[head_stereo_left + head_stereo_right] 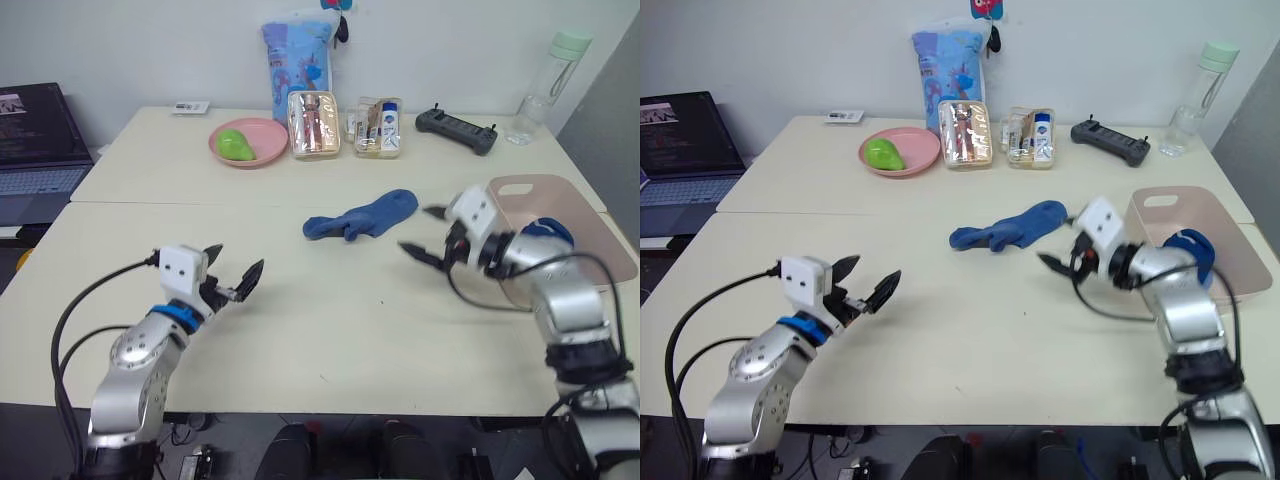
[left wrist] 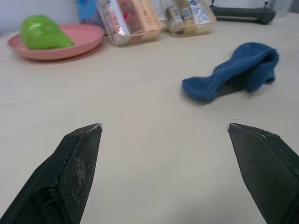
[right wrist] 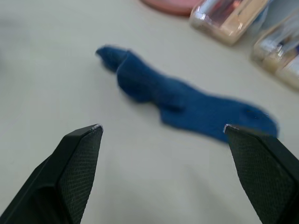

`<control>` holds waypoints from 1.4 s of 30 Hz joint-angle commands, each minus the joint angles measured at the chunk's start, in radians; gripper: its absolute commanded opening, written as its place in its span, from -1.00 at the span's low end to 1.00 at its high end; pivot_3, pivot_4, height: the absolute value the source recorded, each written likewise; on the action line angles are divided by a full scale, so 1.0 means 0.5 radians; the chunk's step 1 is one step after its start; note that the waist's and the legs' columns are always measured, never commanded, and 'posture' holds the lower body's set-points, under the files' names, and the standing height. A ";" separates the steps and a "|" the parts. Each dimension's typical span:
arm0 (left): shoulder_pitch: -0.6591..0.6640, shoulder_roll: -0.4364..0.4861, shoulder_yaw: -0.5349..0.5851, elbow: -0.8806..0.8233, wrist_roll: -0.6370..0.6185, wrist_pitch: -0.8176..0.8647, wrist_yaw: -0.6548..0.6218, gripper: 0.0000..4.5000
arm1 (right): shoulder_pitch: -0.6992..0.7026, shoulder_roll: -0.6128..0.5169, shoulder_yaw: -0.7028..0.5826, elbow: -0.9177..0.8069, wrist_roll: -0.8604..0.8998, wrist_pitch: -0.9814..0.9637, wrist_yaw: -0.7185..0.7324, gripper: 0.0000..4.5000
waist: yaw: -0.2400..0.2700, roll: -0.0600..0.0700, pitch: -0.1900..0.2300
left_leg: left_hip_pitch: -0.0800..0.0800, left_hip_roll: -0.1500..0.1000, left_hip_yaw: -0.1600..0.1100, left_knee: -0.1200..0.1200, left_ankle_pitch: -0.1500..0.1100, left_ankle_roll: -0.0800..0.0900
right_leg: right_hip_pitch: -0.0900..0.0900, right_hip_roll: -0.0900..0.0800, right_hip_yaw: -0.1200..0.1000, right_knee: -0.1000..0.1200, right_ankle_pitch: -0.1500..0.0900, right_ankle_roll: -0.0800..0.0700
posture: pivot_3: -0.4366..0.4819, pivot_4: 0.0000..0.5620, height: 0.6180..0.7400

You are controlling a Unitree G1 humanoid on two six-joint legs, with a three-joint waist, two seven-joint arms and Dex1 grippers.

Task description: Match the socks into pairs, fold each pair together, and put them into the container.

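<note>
On the surface (image 1: 330, 330) just beyond our spread right hand (image 1: 424, 232), the medium-blue socks (image 1: 362, 217) lie bunched, so we risk pinching one layer and dragging it short of the container (image 1: 590, 215).

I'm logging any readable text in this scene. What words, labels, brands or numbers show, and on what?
No text can be read.
Blue patterned bag: printed figures, no legible words.
Packets in the two clear boxes: labels too small to read.
Small card at the table's far edge: print too small.
Laptop screen: blurred.
</note>
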 commanded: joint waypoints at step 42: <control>-1.720 -0.079 -0.647 2.394 0.740 -0.976 -0.367 1.00 | 0.434 0.389 0.186 -0.465 -0.258 -0.094 -0.705 0.98 | -0.029 -0.003 -0.008 | 0.004 0.000 0.005 0.001 -0.001 0.002 | 0.000 0.008 -0.002 0.003 -0.001 0.004 | -0.05 -0.47 1.00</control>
